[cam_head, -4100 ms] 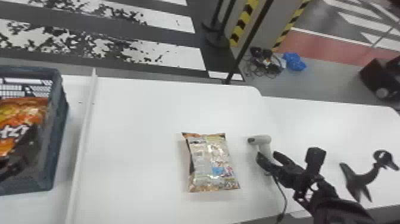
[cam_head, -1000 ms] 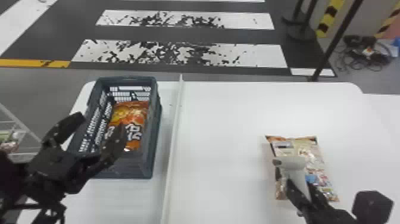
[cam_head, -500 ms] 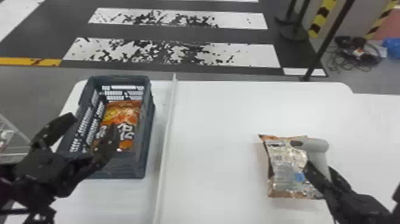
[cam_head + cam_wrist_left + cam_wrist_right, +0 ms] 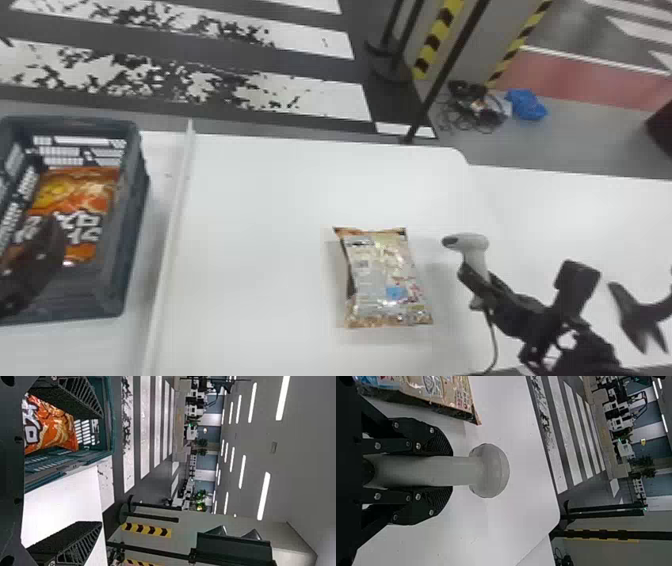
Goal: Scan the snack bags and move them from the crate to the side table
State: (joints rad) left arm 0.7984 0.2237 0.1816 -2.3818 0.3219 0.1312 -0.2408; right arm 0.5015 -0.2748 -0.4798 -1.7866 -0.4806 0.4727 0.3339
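Snack bag of shiny silvery foil (image 4: 387,280): flat on the white worktop (image 4: 260,200), printed back upward, apart from the scanner. Probably just scanned

Pale grey pistol-shaped scanner (image 4: 472,243): gripped by the handle in the right hand (image 4: 451,471), between both black fingers. Best next: a gentle set-down on the worktop, away from the foil. Contact best avoided, for fear of a skid or fresh creases over the code. Dark trailing cable (image 4: 495,345): to be kept clear of the foil

Left hand (image 4: 101,470): fingers spread wide, empty, at the dark blue-grey plastic crate (image 4: 127,225). Best held clear of the scanner

Orange printed snack bag (image 4: 82,195): inside the crate, likely for a later turn
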